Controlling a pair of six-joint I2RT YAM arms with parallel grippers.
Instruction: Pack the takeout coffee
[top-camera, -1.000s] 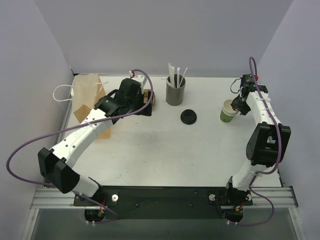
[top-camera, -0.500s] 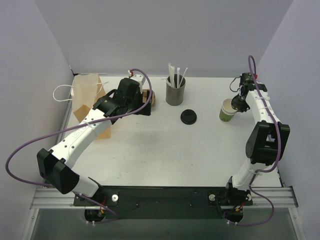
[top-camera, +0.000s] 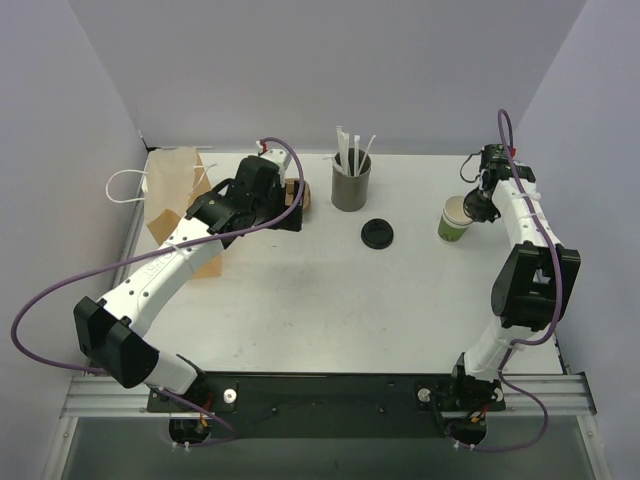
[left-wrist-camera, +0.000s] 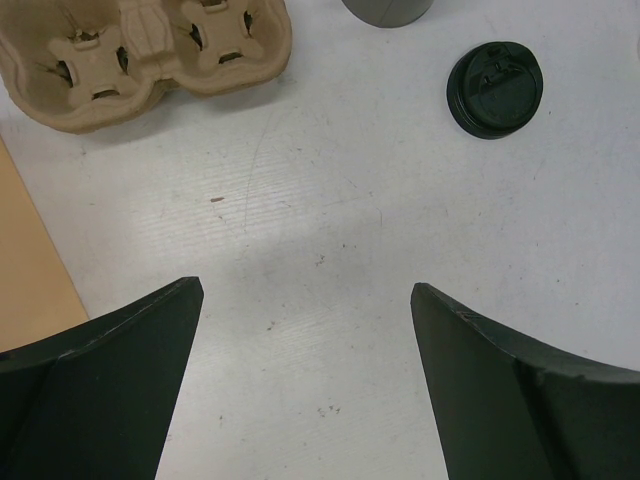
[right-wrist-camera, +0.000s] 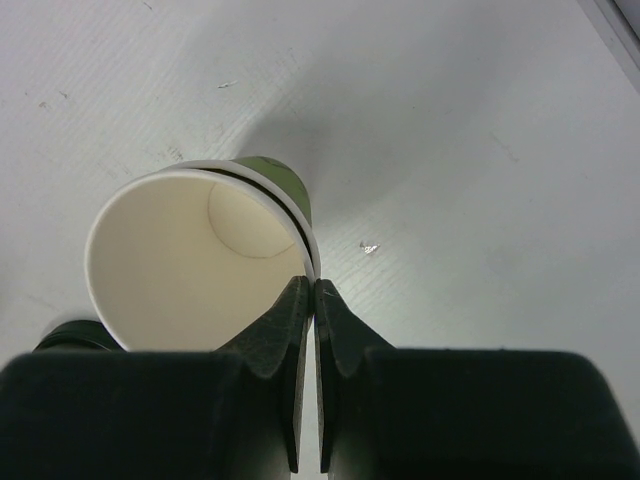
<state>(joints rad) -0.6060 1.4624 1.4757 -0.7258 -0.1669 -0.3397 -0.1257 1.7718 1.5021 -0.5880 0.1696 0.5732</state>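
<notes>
Because tucked under its own wrist from above, hard to make out the left gripper (left-wrist-camera: 305, 288), just left of the grey straw holder (top-camera: 351, 183). From the wrist camera, only two dark fingers, cut off by the lower border, spread wide, grasping nothing.

Nearer than the holder and slightly right of it, on the table (top-camera: 320, 300): black lid (top-camera: 377, 233), lying flat, alone. Farther right of the holder, close to the table's right edge: two nested green cups (top-camera: 457, 222), standing, lidless, cream inside on show. Clenched on the stack's rim, the right gripper (right-wrist-camera: 308, 285), one finger inside and one outside; barely a sliver of green wall in the wrist view.

Just left of the holder, cardboard cup carrier (left-wrist-camera: 140, 30), cropped by the top border and mostly covered by the arm from above. Far left of the holder, brown paper bag (top-camera: 178, 195) at the table's left edge.

Broad bare room nearer than the lid, between both arms.
</notes>
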